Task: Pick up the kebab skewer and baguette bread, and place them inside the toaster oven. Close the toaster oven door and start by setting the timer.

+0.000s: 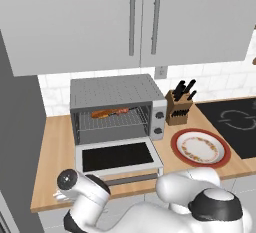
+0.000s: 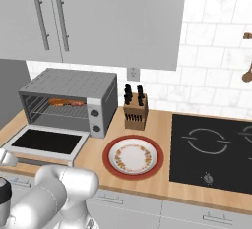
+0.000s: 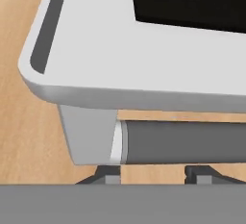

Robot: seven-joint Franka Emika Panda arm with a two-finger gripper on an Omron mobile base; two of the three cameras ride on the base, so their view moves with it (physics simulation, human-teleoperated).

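Oven (image 1: pixel 117 97) sits on the wooden surface (image 1: pixel 55 147), its door (image 1: pixel 117 158) dropped flat. Skewer (image 1: pixel 120 110) and baguette (image 1: pixel 102 113) lie together on the rack inside. At 3 o'clock of the oven stand a knife block (image 1: pixel 178 108) and a red-rimmed plate (image 1: pixel 201 147). No writing can be read anywhere. Seen from the hand, the pincer (image 3: pixel 158 172) is at the door's handle (image 3: pixel 185 143), tips apart beneath the bar; whether they pinch it I cannot tell.
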